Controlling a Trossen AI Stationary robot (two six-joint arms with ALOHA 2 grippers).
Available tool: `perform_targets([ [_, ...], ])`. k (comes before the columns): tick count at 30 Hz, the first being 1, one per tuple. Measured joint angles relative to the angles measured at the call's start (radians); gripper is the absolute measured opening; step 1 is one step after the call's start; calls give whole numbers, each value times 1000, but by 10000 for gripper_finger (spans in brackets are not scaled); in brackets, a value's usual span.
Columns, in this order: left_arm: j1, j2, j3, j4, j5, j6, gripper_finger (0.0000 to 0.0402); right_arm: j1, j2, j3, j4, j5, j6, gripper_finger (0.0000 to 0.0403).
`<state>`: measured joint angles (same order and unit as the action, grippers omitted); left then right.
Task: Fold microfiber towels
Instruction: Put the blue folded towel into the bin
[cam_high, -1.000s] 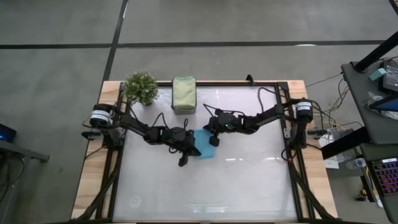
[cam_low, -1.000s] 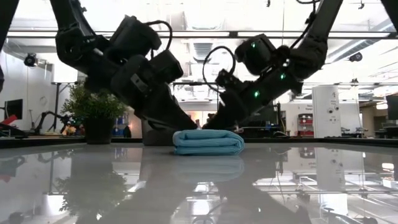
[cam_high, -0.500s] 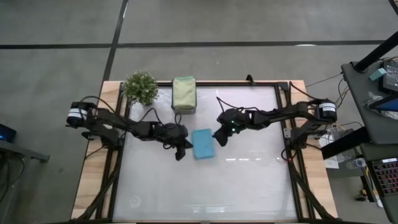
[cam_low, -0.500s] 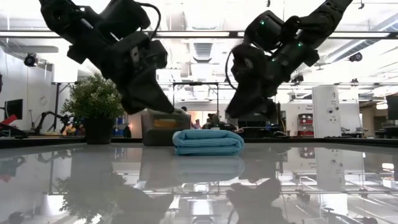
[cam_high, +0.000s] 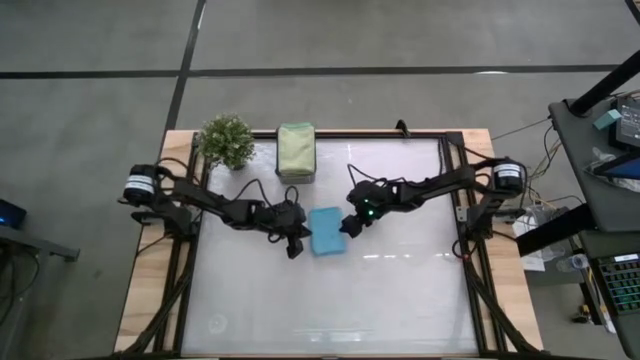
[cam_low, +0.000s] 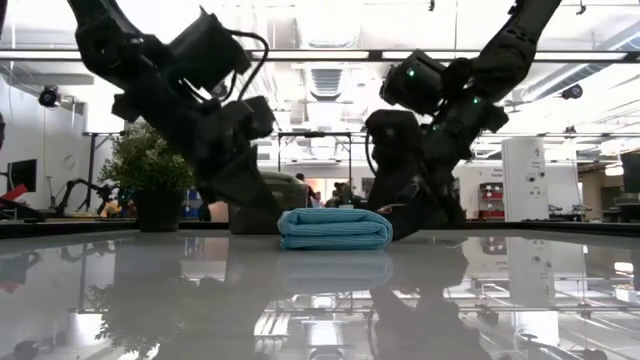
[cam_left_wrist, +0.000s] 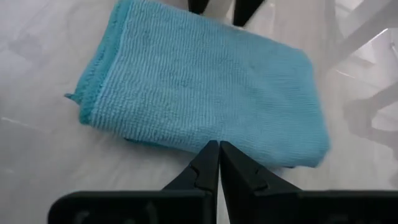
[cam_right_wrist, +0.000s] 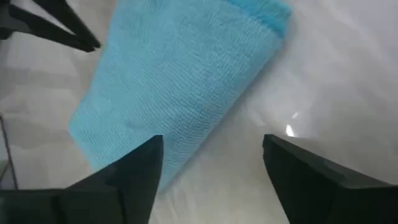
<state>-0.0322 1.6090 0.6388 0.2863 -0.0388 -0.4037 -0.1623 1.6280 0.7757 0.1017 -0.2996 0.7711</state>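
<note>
blue towel: folded light blue towel (cam_high: 327, 231) lies flat on the table (cam_high: 400, 290), between the two grippers, not held by either
left gripper: left gripper (cam_high: 293, 245) sits just beside the towel's edge, fingers (cam_left_wrist: 208, 163) pressed together, tips at the near edge of the towel, holding nothing
right gripper: right gripper (cam_high: 350, 226) is just beside the towel's opposite edge, fingers (cam_right_wrist: 140, 168) spread wide apart, nothing between them; towel corner lies just ahead of it
arm pose: both arms reach inward from the table's sides, stretched low, wrists angled down toward the table near the towel
green towels: folded sage green stack (cam_high: 296, 150) lies well apart from both grippers, at the far edge of the table
plant: potted plant (cam_high: 227, 139) stands beside the green stack, well behind the left gripper
in the way: nothing between either gripper and the blue towel
</note>
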Motion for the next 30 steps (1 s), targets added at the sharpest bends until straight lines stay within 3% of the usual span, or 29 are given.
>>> perform_targets([
  [6, 0, 68, 0, 67, -2, 1, 0, 0, 81, 0, 188, -71, 58, 292],
  [13, 0, 81, 1, 73, -3, 1, 0, 0, 132, -1, 292, -73, 80, 293],
  [26, 0, 81, -2, 72, -24, 1, 0, 5, 206, 1, 443, -69, 44, 229],
  [30, 0, 81, -3, 72, -24, 1, 0, 5, 217, 1, 459, -63, 46, 180],
])
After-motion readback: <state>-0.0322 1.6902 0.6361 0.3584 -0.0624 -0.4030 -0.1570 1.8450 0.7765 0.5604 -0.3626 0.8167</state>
